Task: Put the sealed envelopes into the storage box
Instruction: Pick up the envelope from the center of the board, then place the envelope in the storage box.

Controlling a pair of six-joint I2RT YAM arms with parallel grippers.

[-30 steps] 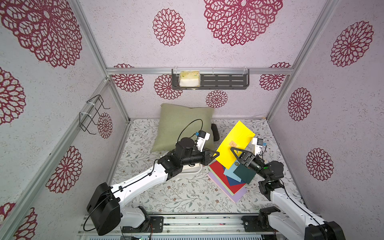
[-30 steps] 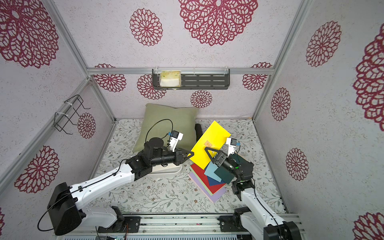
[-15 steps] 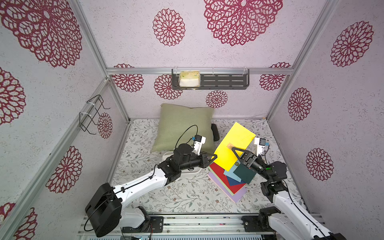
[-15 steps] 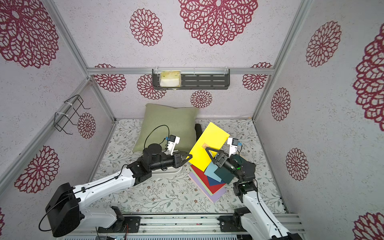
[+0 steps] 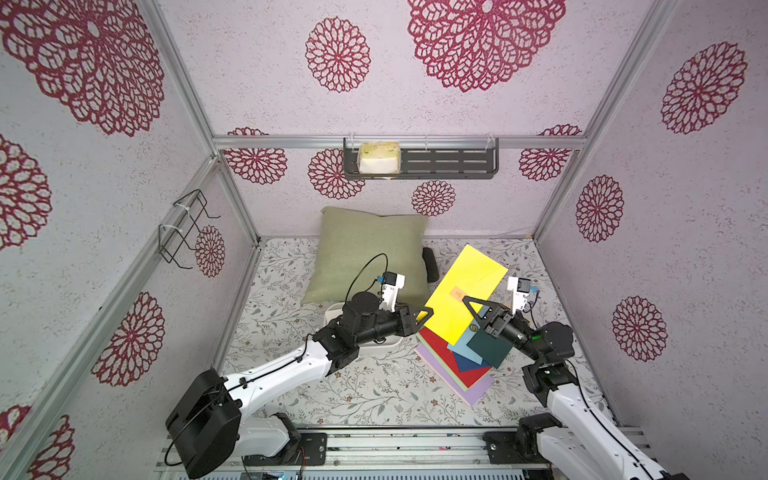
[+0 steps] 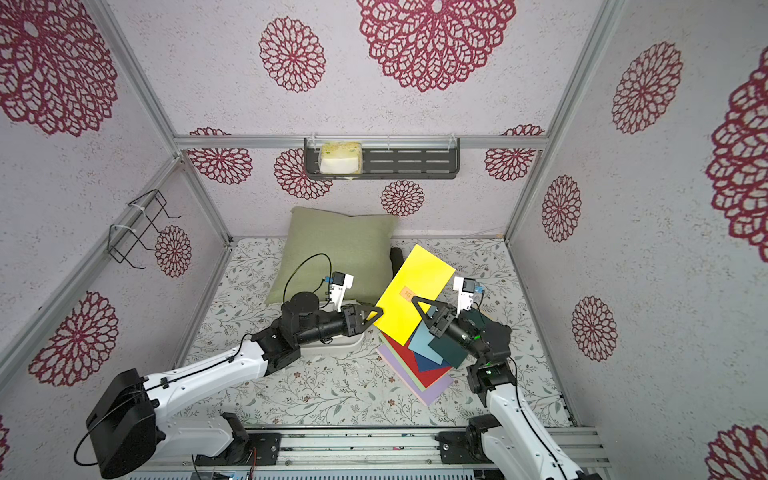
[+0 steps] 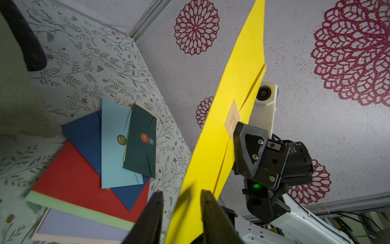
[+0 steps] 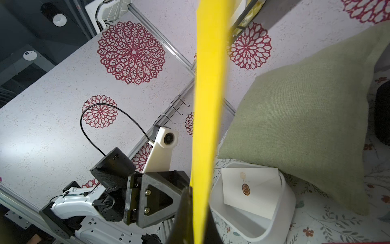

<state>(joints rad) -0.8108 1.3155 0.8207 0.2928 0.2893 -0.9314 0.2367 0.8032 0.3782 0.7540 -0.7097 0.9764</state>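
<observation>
Hand-off, by the look of it: the right gripper (image 5: pixel 466 300) is clamped on the yellow envelope (image 5: pixel 471 272) at its sticker (image 7: pixel 232 118). The left gripper (image 7: pixel 181 195) has its jaws apart either side of the near-left corner, not pinching.

Envelope hangs tilted, off the table, above the stack (image 5: pixel 461 368) at centre-right. The white box (image 8: pixel 282 213) sits left of the stack, against the near edge of the pillow (image 5: pixel 365 249), w/ a cream envelope (image 8: pixel 253 190) inside.

To do it well:
- Back the left arm off first, since its forearm lies over the box.
- Swing the sheet left & lower it edge-first. It looks big vs the box, so don't force it flat.
- Keep the pinch firm, as paper flexes.

Pose: left arm reaches in from near-left, gripper pointing right. Right arm rises from near-right, wrist cocked up & leftward.
</observation>
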